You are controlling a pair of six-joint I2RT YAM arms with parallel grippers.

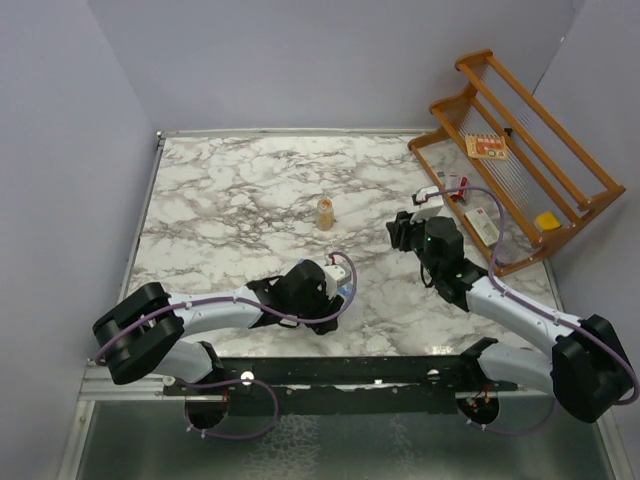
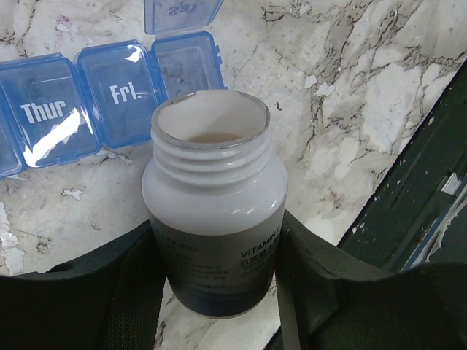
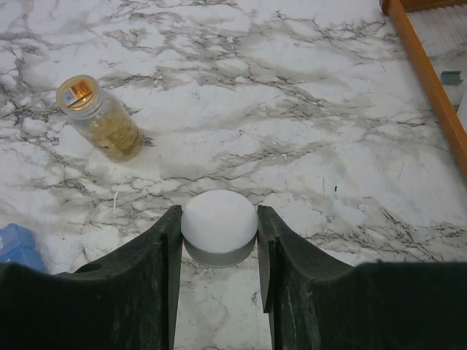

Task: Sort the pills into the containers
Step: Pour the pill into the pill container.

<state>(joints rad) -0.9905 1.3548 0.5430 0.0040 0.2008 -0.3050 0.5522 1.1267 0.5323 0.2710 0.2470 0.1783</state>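
Low in the overhead frame, just left of centre, the left tool hangs over the marble surface. From up there its load is mostly hidden under the dark wrist, with only a sliver of blue showing beside it. The left wrist camera fills the gap: the tool is clamped on a white bottle with a dark label, its uncapped mouth facing the lens and its fingers pressed to either side. Beyond the bottle, in the upper left of that frame, lie the containers, a translucent blue strip flat on the surface. The lids marked Thur and Fri are down and the next lid is flipped up. Right of centre overhead, the right tool grips a white cap; only the right wrist view shows it plainly, pinched between two dark fingers. That view also catches a corner of the blue strip at its lower left edge and a small amber bottle at upper left, which overhead stands alone mid-surface. A wooden rack fills the overhead frame's upper right.
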